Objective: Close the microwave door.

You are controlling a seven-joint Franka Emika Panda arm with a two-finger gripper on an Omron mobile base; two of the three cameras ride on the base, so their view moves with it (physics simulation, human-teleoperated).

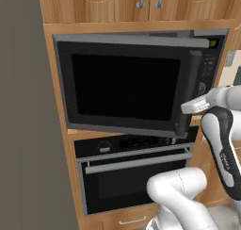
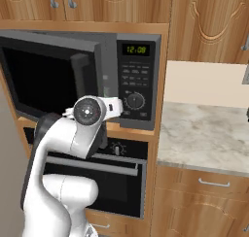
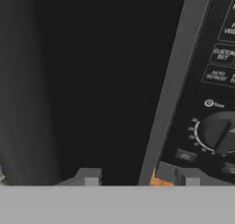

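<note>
The microwave door (image 1: 122, 85), dark grey with a black window, stands slightly ajar, its right edge a little out from the microwave (image 2: 138, 80). Its thick vertical handle (image 1: 188, 92) runs along that right edge. My gripper (image 1: 190, 106) sits just right of the handle's lower part, pressed close to the door. In the hand view the gripper (image 3: 137, 178) is open, the two fingertips (image 3: 89, 177) set apart with nothing held. Beyond them rises the door's grey edge (image 3: 170, 90), with the handle (image 3: 27, 90) to its left and the control knob (image 3: 218, 131) to its right.
A black oven (image 1: 132, 177) with a horizontal silver handle sits under the microwave. Wooden cabinets (image 1: 141, 3) hang above. A marble counter (image 2: 204, 129) stretches to the right, and a grey wall (image 1: 23, 130) closes off the left.
</note>
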